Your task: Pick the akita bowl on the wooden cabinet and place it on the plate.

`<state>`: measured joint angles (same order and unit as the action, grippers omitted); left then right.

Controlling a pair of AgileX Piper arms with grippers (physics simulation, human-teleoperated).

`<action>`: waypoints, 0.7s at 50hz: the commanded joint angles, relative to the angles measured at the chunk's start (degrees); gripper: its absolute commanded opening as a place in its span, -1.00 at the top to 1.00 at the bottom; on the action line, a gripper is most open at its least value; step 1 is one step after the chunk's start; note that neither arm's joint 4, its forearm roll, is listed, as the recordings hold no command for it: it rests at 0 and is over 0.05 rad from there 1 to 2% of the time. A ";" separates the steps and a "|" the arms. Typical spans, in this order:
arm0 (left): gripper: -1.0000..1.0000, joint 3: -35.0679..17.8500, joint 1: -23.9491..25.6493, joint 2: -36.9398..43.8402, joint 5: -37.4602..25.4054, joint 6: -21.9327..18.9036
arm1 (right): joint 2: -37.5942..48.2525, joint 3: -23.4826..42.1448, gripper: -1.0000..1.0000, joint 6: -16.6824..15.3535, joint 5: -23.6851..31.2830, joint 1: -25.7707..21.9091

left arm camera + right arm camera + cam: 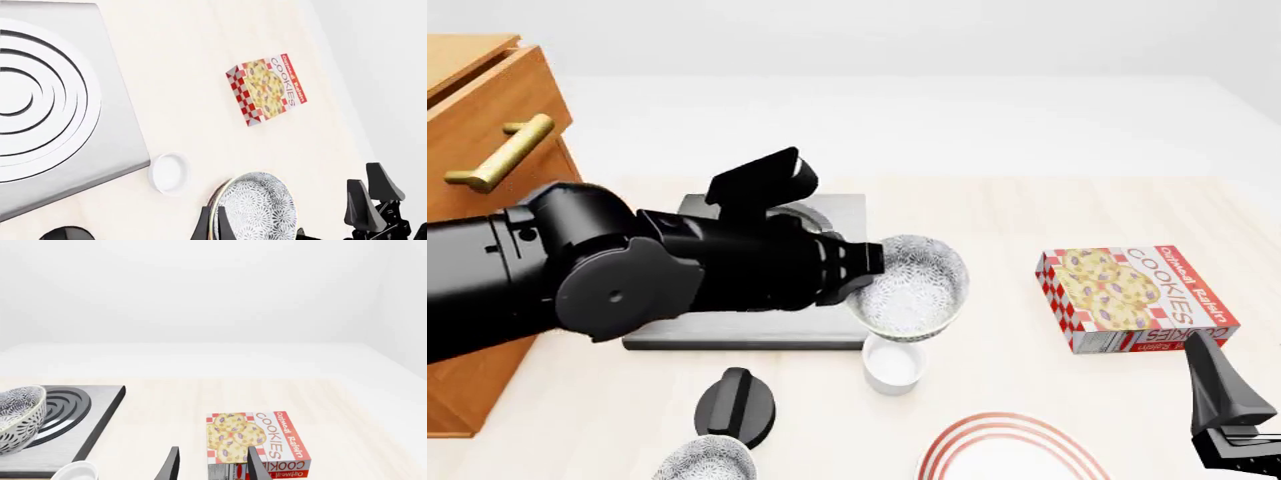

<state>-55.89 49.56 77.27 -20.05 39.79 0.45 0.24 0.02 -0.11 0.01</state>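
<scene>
1. Wooden cabinet point(487, 120): we log it at the front view's left edge, orange-brown, one brass bar handle point(501, 152) showing. We see no bowl on the part of it that is in view.

2. Left arm, with left gripper point(865, 268): we record the arm reaching from the cabinet side out over the table. Its fingers are closed on the rim of the akita bowl; the left wrist view shows one finger inside the rim and one outside.

3. Stove point(814, 330): grey square slab with concentric rings, lying on the table under the left arm.

4. Cookie box point(1134, 298): lying flat, well to the right, apart from everything else.

5. Plate point(1008, 452): white with red rings, at the front view's near edge, partly cut off. We find nothing resting on it.

6. Akita bowl point(910, 285): held clear of the table, tilted, beside the stove's right edge and above the small bowl; the plate lies nearer the camera and slightly to the right.

7. Second speckled bowl point(705, 462): low at the near edge, left of the plate, not the one carried.

8. Small white bowl point(894, 365): on the table between the stove and the plate.

9. Right gripper point(212, 465): idle near the cookie box, fingers parted, holding nothing.

Status, as we judge it: pick-up done, carry under way. Left to do: bring the bowl over the plate, lower it, level it, release.
</scene>
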 commanded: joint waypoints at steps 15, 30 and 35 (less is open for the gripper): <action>1.00 0.42 5.42 4.78 2.63 1.42 | -0.01 0.00 -1.00 0.00 0.00 0.00; 1.00 -0.97 8.15 8.15 3.44 1.64 | 0.01 0.00 -1.00 -0.01 0.00 0.00; 1.00 -1.16 8.77 9.34 4.10 1.86 | 0.01 0.00 -1.00 -0.01 0.00 0.00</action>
<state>-56.22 56.83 84.53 -16.99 41.62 0.45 0.24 0.02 -0.11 0.01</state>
